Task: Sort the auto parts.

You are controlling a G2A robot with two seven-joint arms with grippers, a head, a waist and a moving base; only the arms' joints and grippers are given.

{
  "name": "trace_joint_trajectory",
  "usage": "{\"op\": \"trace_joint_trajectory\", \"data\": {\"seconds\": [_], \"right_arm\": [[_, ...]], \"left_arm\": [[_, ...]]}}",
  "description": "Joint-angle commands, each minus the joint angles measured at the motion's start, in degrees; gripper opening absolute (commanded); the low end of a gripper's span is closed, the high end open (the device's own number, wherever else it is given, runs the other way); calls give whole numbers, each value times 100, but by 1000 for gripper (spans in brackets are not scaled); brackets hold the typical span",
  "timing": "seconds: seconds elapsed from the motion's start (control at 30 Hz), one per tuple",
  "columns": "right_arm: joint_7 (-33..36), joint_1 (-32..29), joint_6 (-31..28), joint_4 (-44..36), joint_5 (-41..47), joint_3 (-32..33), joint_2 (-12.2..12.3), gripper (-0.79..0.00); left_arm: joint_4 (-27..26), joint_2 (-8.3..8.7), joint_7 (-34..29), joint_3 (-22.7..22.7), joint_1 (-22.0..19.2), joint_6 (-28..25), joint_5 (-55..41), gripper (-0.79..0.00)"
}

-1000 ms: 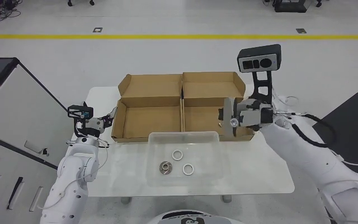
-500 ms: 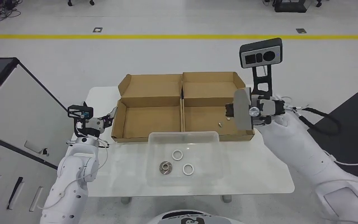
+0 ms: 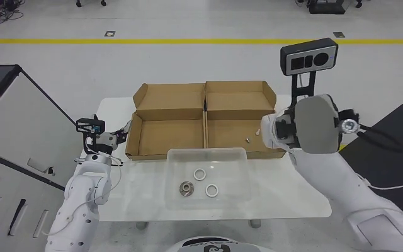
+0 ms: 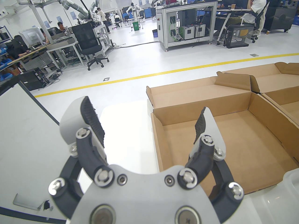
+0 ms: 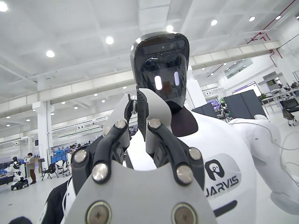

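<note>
Right gripper (image 5: 135, 99) clenching small silver threaded screw (image 5: 133, 106), holding it aloft, tips pointing ceilingward. Left gripper (image 4: 146, 107) hanging released, jaws spread wide, just beside left cardboard box (image 3: 167, 137). Right cardboard box (image 3: 223, 135) holding two tiny metal pieces (image 3: 257, 132). Clear tray (image 3: 236, 189) sitting just in front of boxes on white table (image 3: 296, 195), carrying two white rings (image 3: 200, 174), one grey round metal part (image 3: 186, 187).

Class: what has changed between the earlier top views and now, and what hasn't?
The right gripper, shut on a small screw, drew back from over the right cardboard box toward the table's right edge and turned upward. The open left gripper, the tray and its three parts stayed put.
</note>
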Motion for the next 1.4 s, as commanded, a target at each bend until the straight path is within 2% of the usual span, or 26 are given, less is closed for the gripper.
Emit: {"op": "trace_joint_trajectory", "data": {"seconds": [0.0,0.57,0.67,0.97,1.13,1.37], "right_arm": [[-53,0,50,48,-162,42,-34,-785],[-987,-245,948,-21,-2257,778,-94,-785],[-1012,-340,999,-99,-2206,859,-116,-785],[-867,-548,814,-190,-1203,883,-283,-785],[-910,-573,834,-117,-1345,1017,-337,-785],[-1060,-604,1067,-71,-1985,1171,-375,-785]], "left_arm": [[0,0,0,0,0,0,0,0],[0,0,0,0,0,0,0,0],[0,0,0,0,0,0,0,0],[0,0,0,0,0,0,0,0],[0,0,0,0,0,0,0,0],[0,0,0,0,0,0,0,0]]}}
